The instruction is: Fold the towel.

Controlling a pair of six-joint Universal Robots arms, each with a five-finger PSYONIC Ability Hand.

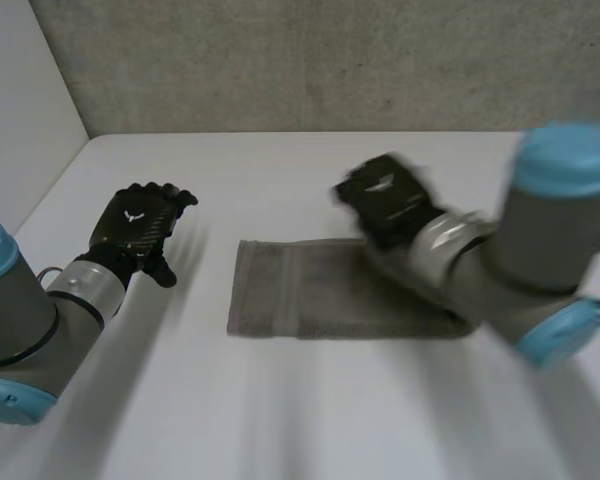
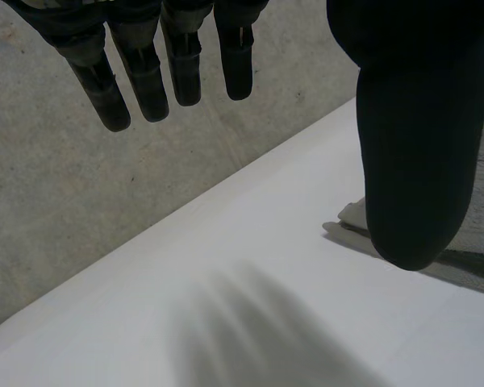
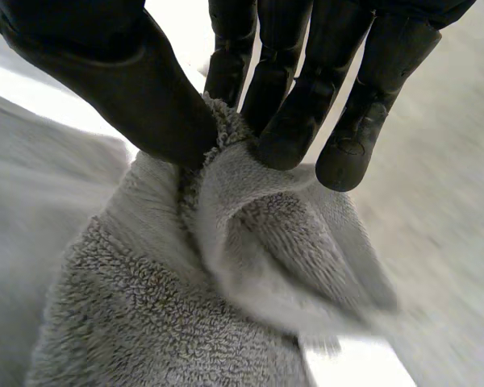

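The right arm (image 1: pixel 525 260) is covering the towel's (image 1: pixel 310 290) right end in the head view. In the left wrist view, the left hand's (image 2: pixel 415 137) thumb is hiding most of the towel, leaving one corner peeking out.

- Head cam: high at the near side, looks down across table (image 1: pixel 310 400) toward wall (image 1: pixel 330 60).
- Left wrist cam: along left hand (image 2: pixel 411 121), low over table, facing wall.
- Right wrist cam: very close on towel (image 3: pixel 185 306) at right hand (image 3: pixel 105 72).
- Towel shared by all three.
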